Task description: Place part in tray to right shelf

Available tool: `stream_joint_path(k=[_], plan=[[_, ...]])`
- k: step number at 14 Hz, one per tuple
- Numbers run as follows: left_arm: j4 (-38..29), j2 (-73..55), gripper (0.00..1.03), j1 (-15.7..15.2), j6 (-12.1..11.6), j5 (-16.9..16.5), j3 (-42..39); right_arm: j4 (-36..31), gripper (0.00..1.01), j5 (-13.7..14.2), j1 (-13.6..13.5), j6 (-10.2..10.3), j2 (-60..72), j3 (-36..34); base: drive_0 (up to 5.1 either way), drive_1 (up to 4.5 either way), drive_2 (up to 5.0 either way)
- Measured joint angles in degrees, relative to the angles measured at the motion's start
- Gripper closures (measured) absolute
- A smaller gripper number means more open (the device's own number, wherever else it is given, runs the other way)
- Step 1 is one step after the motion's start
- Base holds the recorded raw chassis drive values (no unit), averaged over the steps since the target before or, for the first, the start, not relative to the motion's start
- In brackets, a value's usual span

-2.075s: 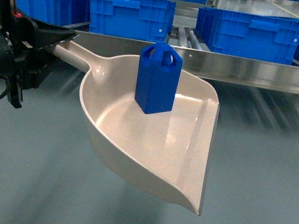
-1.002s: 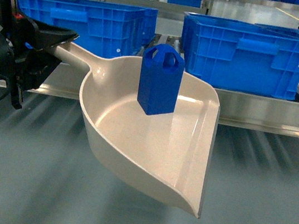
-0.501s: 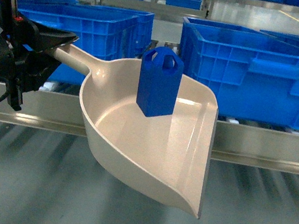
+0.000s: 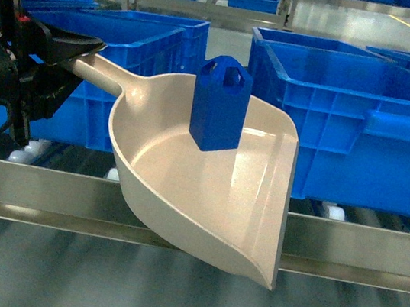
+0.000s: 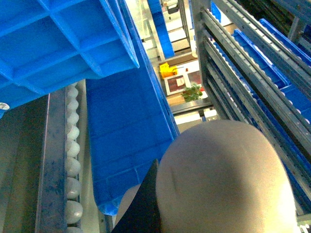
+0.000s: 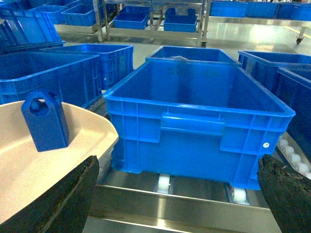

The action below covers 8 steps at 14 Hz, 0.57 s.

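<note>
Stainless steel fills the foreground: the right shelf (image 4: 345, 248) with its shiny front rail and white rollers carries large blue crates (image 4: 349, 121), one directly ahead of the right gripper (image 6: 180, 194), whose two dark fingers (image 6: 73, 194) stand wide apart with nothing between them. To the right of the left gripper (image 4: 77, 53) the tray (image 4: 206, 200) hangs above the rail, its long handle clamped in that gripper's black jaws. Upright on the tray's floor, near the back wall and well away from the left gripper, stands the part (image 4: 220, 105), handle cut-out uppermost.
</note>
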<state>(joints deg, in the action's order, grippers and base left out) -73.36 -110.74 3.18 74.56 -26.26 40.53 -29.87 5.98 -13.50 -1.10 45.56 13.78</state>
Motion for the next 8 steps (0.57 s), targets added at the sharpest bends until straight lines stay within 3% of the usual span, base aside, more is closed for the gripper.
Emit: stream_joint_path(k=[3, 8], plan=[[0.0, 0.0, 0.87, 0.0, 0.0, -0.2, 0.0, 0.0, 0.03, 0.0, 0.0, 0.0, -0.1, 0.0, 0.2, 4.54, -4.1], [0.0, 0.0, 0.87, 0.0, 0.0, -0.2, 0.0, 0.0, 0.03, 0.0, 0.0, 0.0, -0.1, 0.0, 0.0, 0.0, 0.0]])
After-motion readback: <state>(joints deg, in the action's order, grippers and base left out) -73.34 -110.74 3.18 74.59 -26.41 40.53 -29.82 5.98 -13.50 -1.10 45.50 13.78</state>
